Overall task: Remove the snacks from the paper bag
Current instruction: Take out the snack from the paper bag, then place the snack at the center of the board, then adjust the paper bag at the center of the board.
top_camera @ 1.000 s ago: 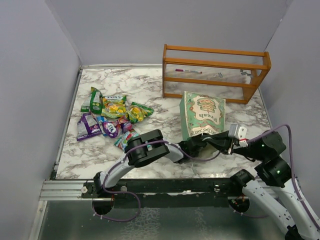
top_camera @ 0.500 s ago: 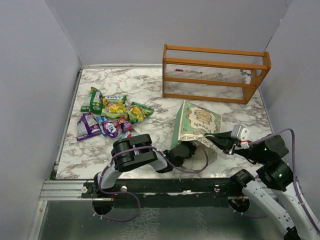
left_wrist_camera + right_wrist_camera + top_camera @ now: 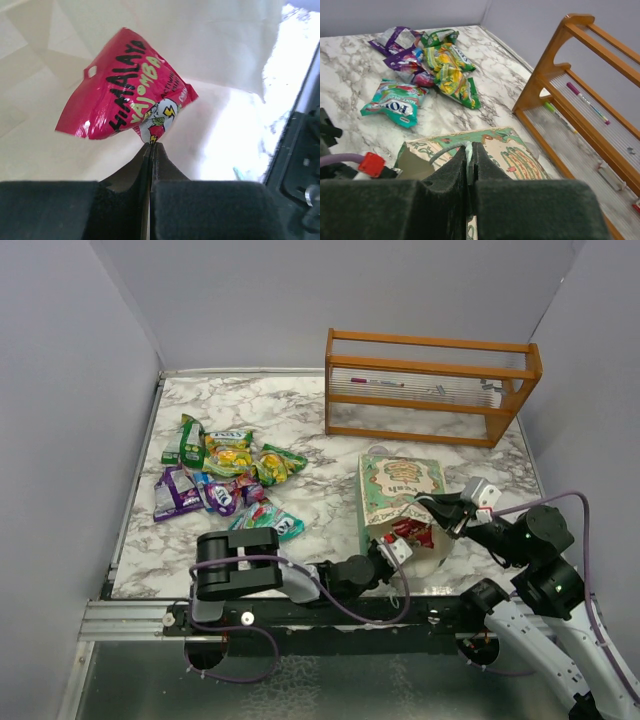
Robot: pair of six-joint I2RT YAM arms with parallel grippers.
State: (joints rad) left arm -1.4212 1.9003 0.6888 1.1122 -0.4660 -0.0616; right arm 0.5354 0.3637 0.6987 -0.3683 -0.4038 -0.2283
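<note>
1. Step in hand: pulling one more snack out. Your left gripper (image 3: 151, 146) is clenched on the bottom corner of a red packet (image 3: 125, 92), which sits just inside the mouth of the paper bag (image 3: 398, 485), against the cream lining.
2. Your right gripper (image 3: 470, 148) is clamped on the bag's upper rim and props the mouth open.
3. The bag is at about 4 o'clock on the table (image 3: 300, 420), tipped with its mouth toward 6 o'clock.
4. Next move: draw the red packet out toward 7 o'clock, then carry it to the pile of snacks (image 3: 215, 475) at 9 o'clock. It's a thin corner pinch, so I'd pull slowly because it could slip.
5. I can't tell whether more packets hide behind the red one.
6. Room: a teal packet (image 3: 275, 524) lies against the pile, on the side toward the bag, so pass above it. The table's 6 o'clock edge is right behind your left wrist. The wooden rack (image 3: 430, 385) at 1 o'clock is close behind the bag.
</note>
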